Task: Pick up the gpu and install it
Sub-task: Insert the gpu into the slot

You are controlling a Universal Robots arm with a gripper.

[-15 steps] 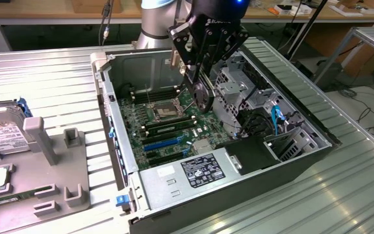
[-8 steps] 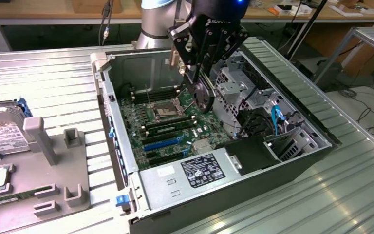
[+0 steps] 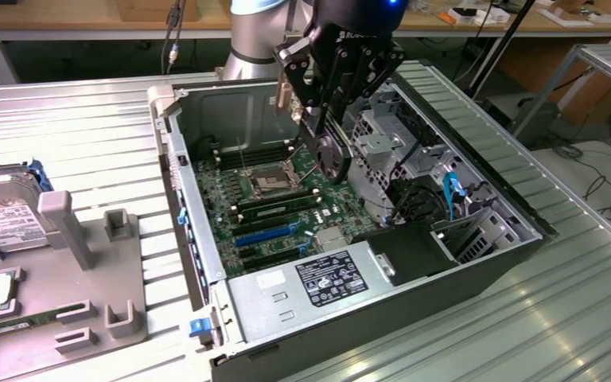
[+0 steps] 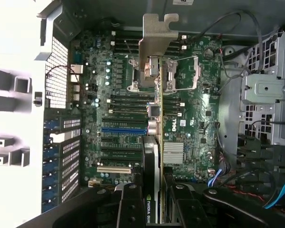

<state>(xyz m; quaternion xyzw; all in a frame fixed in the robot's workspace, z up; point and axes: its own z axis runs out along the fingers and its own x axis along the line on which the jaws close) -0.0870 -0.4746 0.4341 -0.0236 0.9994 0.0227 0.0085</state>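
Note:
My gripper [image 3: 332, 111] hangs over the open computer case [image 3: 496, 247] and is shut on the gpu [image 3: 329, 155], which stands on edge above the motherboard [image 3: 268, 199]. In the wrist view the gpu [image 4: 154, 147] is seen edge-on, a thin green board with a black cooler. Its silver end bracket [image 4: 154, 42] points away from my gripper [image 4: 154, 202]. The black fingers [image 4: 130, 206] clamp the card from both sides. The card's lower edge hangs over the board near the blue slot [image 4: 123, 129], clear of it.
A grey parts tray [image 3: 83, 239] lies at the exterior view's left with a silver hard drive [image 3: 3, 215] on it. Inside the case are a power supply [image 3: 317, 278], a metal drive cage [image 3: 391, 143] and blue cables [image 3: 452, 191]. The case rests on a ribbed metal table [image 3: 560, 318].

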